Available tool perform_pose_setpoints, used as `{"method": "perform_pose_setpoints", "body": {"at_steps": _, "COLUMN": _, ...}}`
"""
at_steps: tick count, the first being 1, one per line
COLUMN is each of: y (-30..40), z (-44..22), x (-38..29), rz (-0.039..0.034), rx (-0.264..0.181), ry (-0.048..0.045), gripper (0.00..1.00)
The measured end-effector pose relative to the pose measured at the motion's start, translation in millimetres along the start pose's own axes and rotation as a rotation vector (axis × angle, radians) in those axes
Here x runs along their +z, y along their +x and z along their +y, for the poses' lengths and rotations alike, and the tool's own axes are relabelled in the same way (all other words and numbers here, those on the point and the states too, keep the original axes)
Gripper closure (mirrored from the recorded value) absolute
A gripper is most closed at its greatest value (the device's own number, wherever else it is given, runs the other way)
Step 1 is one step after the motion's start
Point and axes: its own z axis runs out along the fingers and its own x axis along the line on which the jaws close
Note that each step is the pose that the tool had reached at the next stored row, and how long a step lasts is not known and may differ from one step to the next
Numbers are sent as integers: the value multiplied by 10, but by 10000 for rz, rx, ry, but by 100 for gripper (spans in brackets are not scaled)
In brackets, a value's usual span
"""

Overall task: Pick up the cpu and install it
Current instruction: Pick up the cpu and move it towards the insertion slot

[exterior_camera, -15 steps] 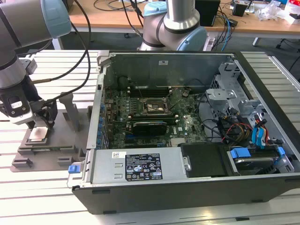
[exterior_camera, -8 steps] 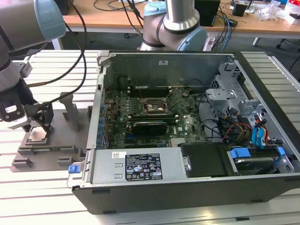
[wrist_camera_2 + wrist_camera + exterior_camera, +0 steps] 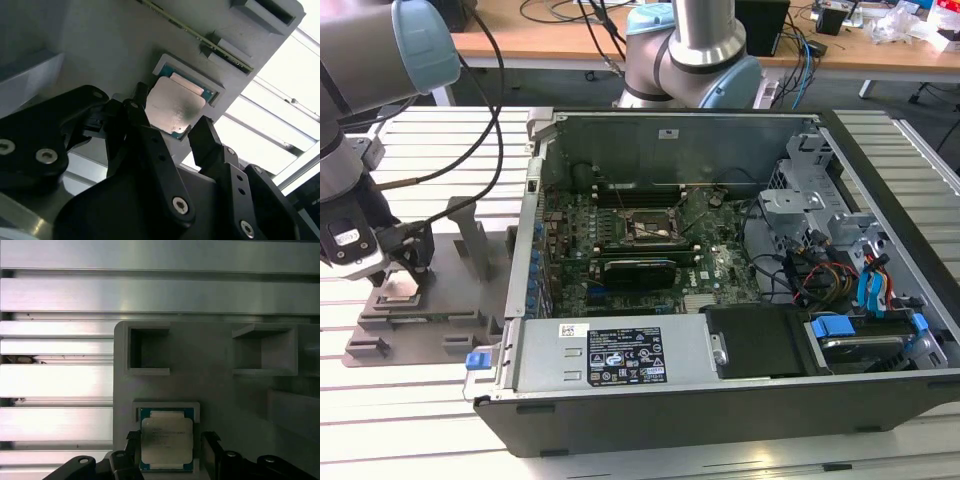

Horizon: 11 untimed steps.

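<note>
Claw [image 3: 172, 107] spread astride cpu [image 3: 166, 437] in both wrist views; exterior view adds open computer case [image 3: 720, 150].

The worktop [image 3: 410, 420] is a silver bed of long ribbed metal slats with dark grooves between them, reaching from the exterior view's left to its right. In the first wrist view the slats [image 3: 55, 380] catch the light and glare almost white. Behind the worktop a pale wooden desk [image 3: 510, 42] runs along the back. It carries loose black cables [image 3: 570, 12], a black box [image 3: 760, 25] and crumpled clear plastic [image 3: 910, 20]. Below the desk lies a dark grey floor [image 3: 880, 95].
</note>
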Motion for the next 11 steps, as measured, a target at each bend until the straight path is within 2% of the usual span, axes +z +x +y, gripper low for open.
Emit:
{"method": "perform_pose_setpoints", "body": {"at_steps": 1, "y": 0, "z": 0, "x": 0, "rz": 0, "rx": 0, "ry": -7, "gripper": 38}}
{"method": "perform_pose_setpoints", "body": {"at_steps": 2, "y": 0, "z": 0, "x": 0, "rz": 1, "rx": 1, "ry": -9, "gripper": 32}}
{"method": "perform_pose_setpoints", "body": {"at_steps": 6, "y": 1, "z": -2, "x": 53, "rz": 1, "rx": -2, "ry": 36, "gripper": 32}}
{"method": "perform_pose_setpoints", "body": {"at_steps": 11, "y": 4, "z": -2, "x": 124, "rz": 2, "rx": -1, "ry": 39, "gripper": 32}}
